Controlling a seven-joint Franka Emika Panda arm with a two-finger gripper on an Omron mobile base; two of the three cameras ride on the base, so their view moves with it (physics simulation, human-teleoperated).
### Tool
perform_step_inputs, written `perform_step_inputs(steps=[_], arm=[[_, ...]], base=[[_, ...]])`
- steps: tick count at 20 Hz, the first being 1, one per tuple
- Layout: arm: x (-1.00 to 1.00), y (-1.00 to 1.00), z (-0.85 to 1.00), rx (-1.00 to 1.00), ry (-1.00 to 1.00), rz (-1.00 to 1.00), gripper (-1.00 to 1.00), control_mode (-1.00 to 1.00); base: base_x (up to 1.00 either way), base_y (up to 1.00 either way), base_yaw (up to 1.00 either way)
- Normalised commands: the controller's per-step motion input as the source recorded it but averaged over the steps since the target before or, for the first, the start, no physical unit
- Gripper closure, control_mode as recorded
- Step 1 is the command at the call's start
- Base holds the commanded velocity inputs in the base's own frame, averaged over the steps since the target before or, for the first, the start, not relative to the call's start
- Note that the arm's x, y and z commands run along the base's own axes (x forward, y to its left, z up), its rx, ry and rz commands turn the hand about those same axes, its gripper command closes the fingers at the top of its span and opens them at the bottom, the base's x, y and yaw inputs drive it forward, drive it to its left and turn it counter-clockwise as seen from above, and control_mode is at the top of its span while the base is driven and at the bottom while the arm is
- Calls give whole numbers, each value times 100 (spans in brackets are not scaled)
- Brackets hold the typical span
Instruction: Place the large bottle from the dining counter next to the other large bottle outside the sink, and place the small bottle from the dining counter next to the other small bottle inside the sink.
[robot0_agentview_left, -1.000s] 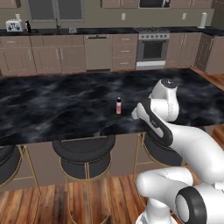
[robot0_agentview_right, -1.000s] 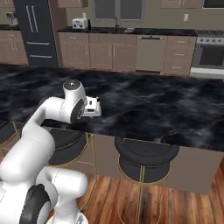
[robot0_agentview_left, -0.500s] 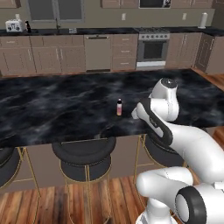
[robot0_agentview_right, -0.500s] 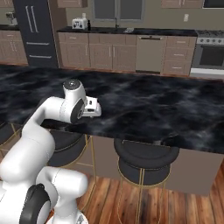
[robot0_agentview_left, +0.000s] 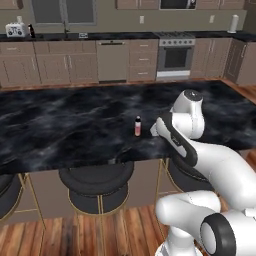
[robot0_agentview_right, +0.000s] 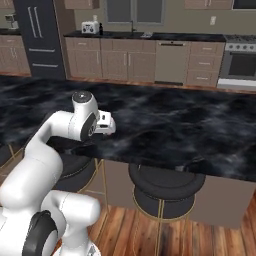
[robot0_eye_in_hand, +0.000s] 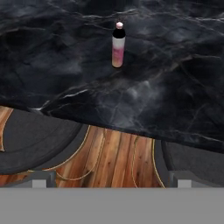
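one small bottle (robot0_eye_in_hand: 118, 45) stands upright on the worktop (robot0_eye_in_hand: 175, 78), label unreadable; the hand (robot0_agentview_left: 156, 129) hangs near it, fingers spread, holding nothing.

Glossy black marble dining counter (robot0_agentview_left: 65, 130); wooden floor (robot0_eye_in_hand: 113, 162).

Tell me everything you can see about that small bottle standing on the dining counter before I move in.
The small bottle is a slim cylinder with a pink-to-orange body, a pale band higher up, a dark neck and a light pinkish cap; it looks like smooth plastic. It stands upright and capped on the black marble dining counter, back from the stool-side edge, with nothing else touching it. In the left base view it sits just left of the robot's arm. The tool is open and apart from it.
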Motion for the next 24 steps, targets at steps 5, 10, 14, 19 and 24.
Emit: perform_step_inputs(steps=[5,10,14,19,24], arm=[[0,0,0,0,0,0,-100,100],[0,0,0,0,0,0,-100,100],[0,0,0,0,0,0,-100,100],[0,0,0,0,0,0,-100,100],[0,0,0,0,0,0,-100,100]], base=[[36,0,0],[36,0,0],[35,0,0],[18,0,0],[11,0,0]])
